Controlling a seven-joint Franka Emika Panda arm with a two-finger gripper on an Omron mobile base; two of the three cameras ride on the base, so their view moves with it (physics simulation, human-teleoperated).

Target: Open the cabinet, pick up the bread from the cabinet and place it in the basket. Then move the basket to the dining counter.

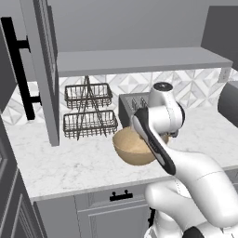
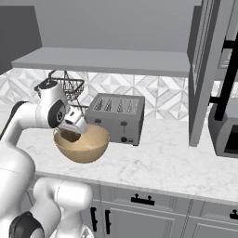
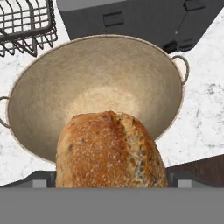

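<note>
The tan basket stands on the marble worktop in front of the toaster. The golden-brown bread sits low over the basket's near wall, between my fingers. My gripper dips into the basket from its left rim and is closed on the loaf, one finger on each side. Whether the loaf rests on the basket wall is hidden. The grey cabinet above has its doors swung open, and its shelf is bare. The dining counter is out of view.
A grey toaster stands just behind the basket. A black wire rack is to its left. The open cabinet doors hang down toward the worktop on both sides. A dark appliance sits at the right.
</note>
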